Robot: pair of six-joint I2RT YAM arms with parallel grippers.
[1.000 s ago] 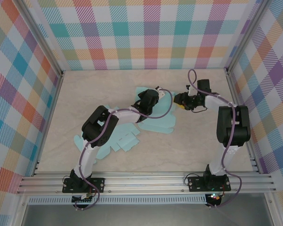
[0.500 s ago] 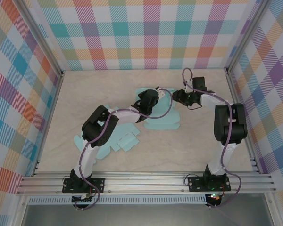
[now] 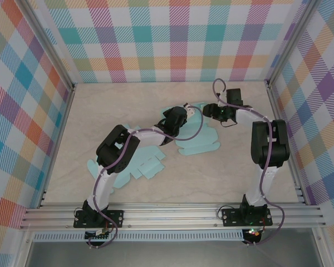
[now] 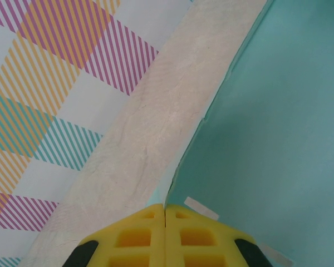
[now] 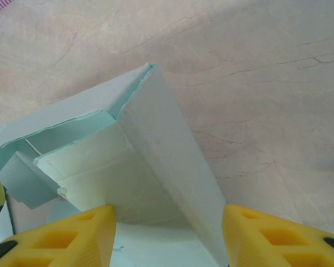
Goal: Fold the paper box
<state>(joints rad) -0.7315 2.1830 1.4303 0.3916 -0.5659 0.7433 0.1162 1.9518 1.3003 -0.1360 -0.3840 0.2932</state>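
The paper box (image 3: 199, 146) is a pale teal cut-out sheet, partly folded, lying mid-table. My left gripper (image 3: 185, 115) is at its back-left part. In the left wrist view it (image 4: 165, 208) is shut on the thin edge of a raised teal panel (image 4: 278, 111), which runs into the seam between the yellow pads. My right gripper (image 3: 210, 111) is at the box's back-right corner. In the right wrist view it (image 5: 168, 236) is open, its yellow fingers (image 5: 83, 233) standing either side of a folded-up wall (image 5: 156, 167) of the box.
More flat teal cut-outs (image 3: 143, 164) lie on the table to the front left, beside the left arm. Plaid walls (image 3: 178, 39) enclose the table at the back and both sides. An aluminium rail (image 3: 172, 214) runs along the near edge.
The right gripper has moved a little toward the back, onto the box's back-right corner and widened a little. The sheet has shifted right, with a flap now raised at the back. The left gripper stays shut.
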